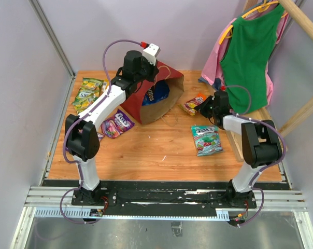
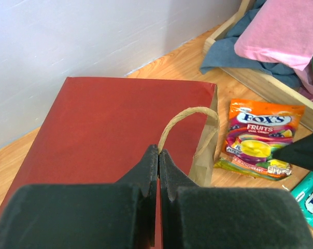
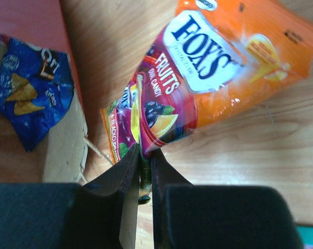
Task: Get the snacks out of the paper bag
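One blue chip bag lies ten o'clock from right fingers pinching the orange packet; left fingers pinch paper bag.

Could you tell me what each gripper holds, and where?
Left gripper pinches the paper bag by its handle; right gripper pinches the orange packet by one end.

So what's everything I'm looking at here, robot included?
paper bag: one, red, on its side, back of the table
chip bag: one, blue, inside the bag's mouth
green-yellow packets: seemingly two, far left
purple packet: one, left of the bag
orange-red packet: one, right of the bag
teal-white packet: one, right front
green top: one, hanging far right
pink garment: one, beside it
table: one, wooden
left gripper: black, shut on the paper bag's handle
right gripper: black, shut on the orange-red packet
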